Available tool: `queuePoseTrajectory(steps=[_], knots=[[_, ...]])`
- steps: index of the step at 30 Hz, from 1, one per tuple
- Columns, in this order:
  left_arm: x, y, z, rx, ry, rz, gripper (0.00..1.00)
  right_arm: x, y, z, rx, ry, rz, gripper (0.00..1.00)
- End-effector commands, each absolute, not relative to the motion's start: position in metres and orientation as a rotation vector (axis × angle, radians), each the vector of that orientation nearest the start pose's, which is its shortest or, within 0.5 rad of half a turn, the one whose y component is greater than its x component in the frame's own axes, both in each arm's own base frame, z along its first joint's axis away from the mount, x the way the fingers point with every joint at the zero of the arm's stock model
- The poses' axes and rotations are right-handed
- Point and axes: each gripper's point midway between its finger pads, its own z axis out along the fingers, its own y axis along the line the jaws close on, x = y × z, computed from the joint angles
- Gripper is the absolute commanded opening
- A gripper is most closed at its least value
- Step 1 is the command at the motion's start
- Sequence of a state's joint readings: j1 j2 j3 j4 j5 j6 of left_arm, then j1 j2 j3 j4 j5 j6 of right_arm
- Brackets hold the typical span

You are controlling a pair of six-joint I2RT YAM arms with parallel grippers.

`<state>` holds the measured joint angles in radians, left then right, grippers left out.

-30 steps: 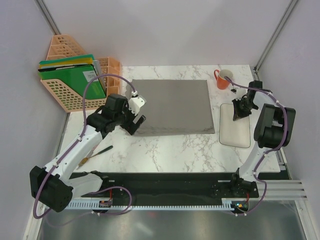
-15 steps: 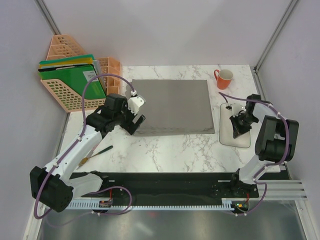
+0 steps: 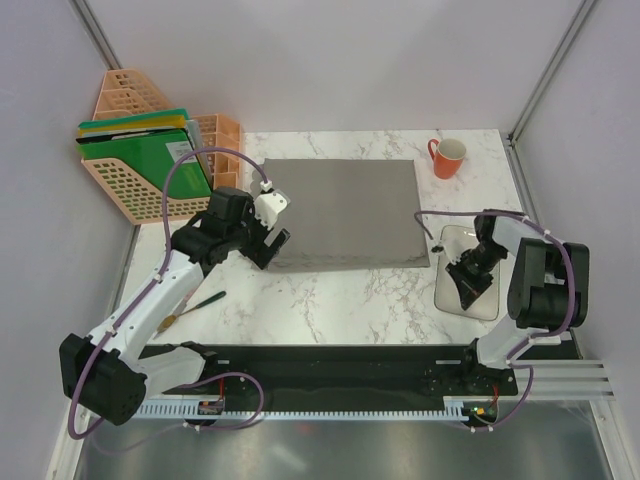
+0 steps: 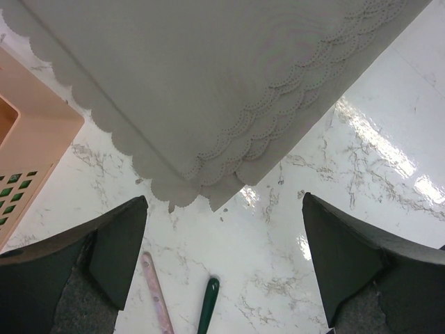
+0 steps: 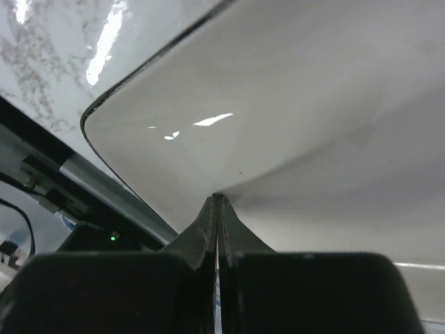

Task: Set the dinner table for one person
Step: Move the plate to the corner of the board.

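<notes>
White grey-veined marble surface (image 3: 340,295) fills mid-frame. Right tool (image 5: 217,200), closed, has dragged the white rectangular plate (image 3: 455,240) lower at right, readying placement; left tool (image 4: 222,257) gapes beside grey scalloped placemat (image 4: 208,83).

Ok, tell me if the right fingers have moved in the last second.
Yes. The right fingers have drawn back toward the near side, away from the orange mug, and are now over the white plate.
</notes>
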<state>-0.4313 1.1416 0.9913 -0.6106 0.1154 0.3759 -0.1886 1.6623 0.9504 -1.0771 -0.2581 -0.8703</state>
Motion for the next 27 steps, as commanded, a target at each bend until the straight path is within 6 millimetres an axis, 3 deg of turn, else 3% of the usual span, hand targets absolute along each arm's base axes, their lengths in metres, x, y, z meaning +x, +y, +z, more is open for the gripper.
queuePoseTrajectory(steps=[1, 10, 20, 27], knots=[[0.293, -0.140, 0.195, 0.957, 2.047, -0.165, 1.00, 0.153, 0.001, 0.022, -1.182, 2.995, 0.693, 0.00], [0.292, -0.137, 0.194, 0.950, 2.053, -0.156, 1.00, 0.156, 0.028, 0.018, -1.273, 2.967, 0.761, 0.00], [0.295, -0.131, 0.191, 0.945, 2.066, -0.128, 1.00, 0.169, 0.094, 0.005, -1.556, 2.889, 0.846, 0.00], [0.295, -0.130, 0.184, 0.942, 2.089, -0.131, 1.00, 0.190, 0.144, 0.011, -1.665, 2.764, 0.867, 0.00]])
